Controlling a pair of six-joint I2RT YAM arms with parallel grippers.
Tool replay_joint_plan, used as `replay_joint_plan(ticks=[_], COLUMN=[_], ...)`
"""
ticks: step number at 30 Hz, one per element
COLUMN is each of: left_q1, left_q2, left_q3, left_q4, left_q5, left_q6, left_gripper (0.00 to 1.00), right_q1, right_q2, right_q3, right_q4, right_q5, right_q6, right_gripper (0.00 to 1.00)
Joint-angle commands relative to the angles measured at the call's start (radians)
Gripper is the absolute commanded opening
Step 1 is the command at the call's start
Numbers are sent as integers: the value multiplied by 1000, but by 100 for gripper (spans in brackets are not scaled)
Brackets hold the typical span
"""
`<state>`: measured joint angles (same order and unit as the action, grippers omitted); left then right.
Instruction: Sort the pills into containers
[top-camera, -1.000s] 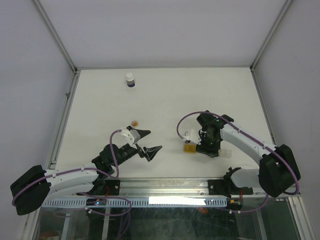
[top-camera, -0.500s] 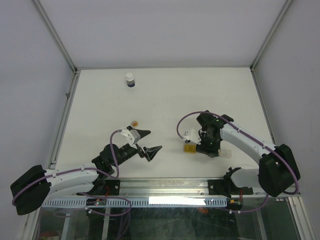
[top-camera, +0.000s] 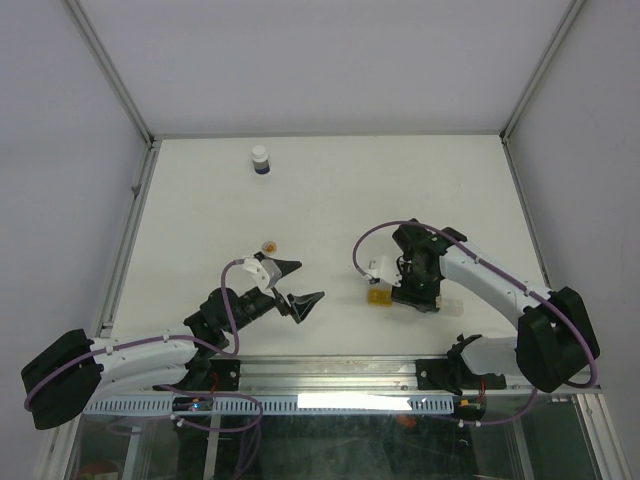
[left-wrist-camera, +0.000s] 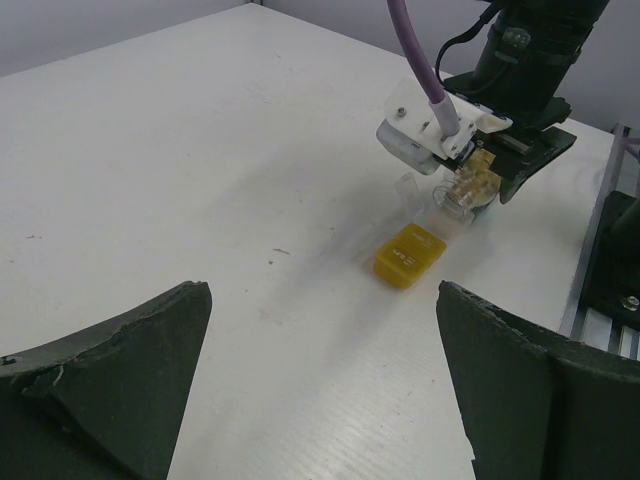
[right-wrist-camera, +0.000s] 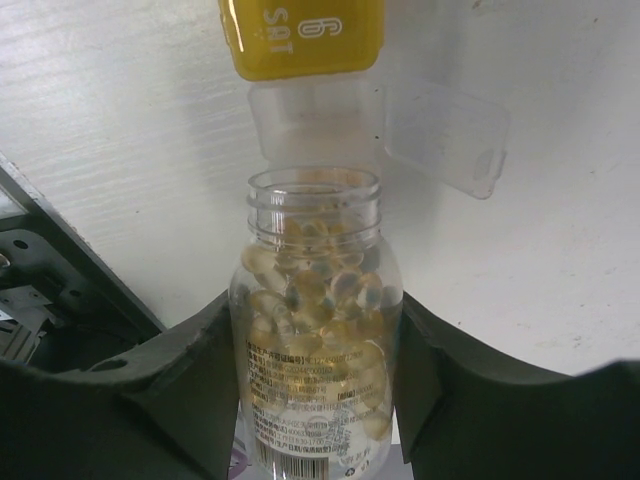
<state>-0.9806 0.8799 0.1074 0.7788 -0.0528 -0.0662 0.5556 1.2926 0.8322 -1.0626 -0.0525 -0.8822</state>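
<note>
The right end effector (right-wrist-camera: 315, 335) was clenched around a clear vial (right-wrist-camera: 315, 225), one finger on each side of its body. The vial was uncapped and packed with pale tan pills (right-wrist-camera: 320, 295), all of them inside it. Its open mouth pointed at the pill organiser strip (top-camera: 378, 297) lying on the white table (top-camera: 400, 190). It sat just beside a clear compartment (right-wrist-camera: 315, 120) whose lid (right-wrist-camera: 445, 135) was flipped open to the side; whether the rim touched the compartment could not be told. Next along the strip lay the yellow compartment (right-wrist-camera: 300, 35), lid shut and marked SAT.

The left end effector (top-camera: 300, 283) was released, its fingers spread wide above the table, well apart from the strip and grasping nothing. A small orange object (top-camera: 268, 245) lay near it. A white-capped dark bottle (top-camera: 260, 160) stood upright toward the far edge.
</note>
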Motion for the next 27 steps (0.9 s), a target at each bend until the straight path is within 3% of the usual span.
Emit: replay_joint_plan(ticks=[1,3,5,8,10,13,15,18,20,22,24,27], left_q1=[2,2,2,2,2,2,2,2,2,2,2,2], left_q2=[1,-1,0,-1,2,3,7,2,2,-1,-2,-2], left_q3=[-5,0,-4,1,-3,2,0,3,2,3,-2,2], left_q4=[52,35,47,36,48,39,46,37,43,32,41,33], left_q5=[-2,0,0,0,-1,0,1,1,0,0,0,-1], left_q6=[2,0,2,2,3,3,3,3,5,3,3,3], left_gripper=[99,99,99,99,99,99,99,99,99,99,99,99], right_q1=[-2,-2,-2,0,0,0,0,2,3,3,3,3], right_q2=[-15,-1,-22,-14,-30,-15,-32,-25,-28,-9,-30,-16], right_q3=[8,45,1,39,-3,30,-8,35,-3,44,6,35], right_q4=[27,-26,33,-22,29,-26,28,-25,26,-42,14,-16], right_q5=[66,-17,56,-15,81,-8,76,-8,78,-13,52,-10], right_q6=[6,19,4,16,7,23,11,26,16,33,23,33], right_gripper=[0,0,0,0,0,0,0,0,0,0,0,0])
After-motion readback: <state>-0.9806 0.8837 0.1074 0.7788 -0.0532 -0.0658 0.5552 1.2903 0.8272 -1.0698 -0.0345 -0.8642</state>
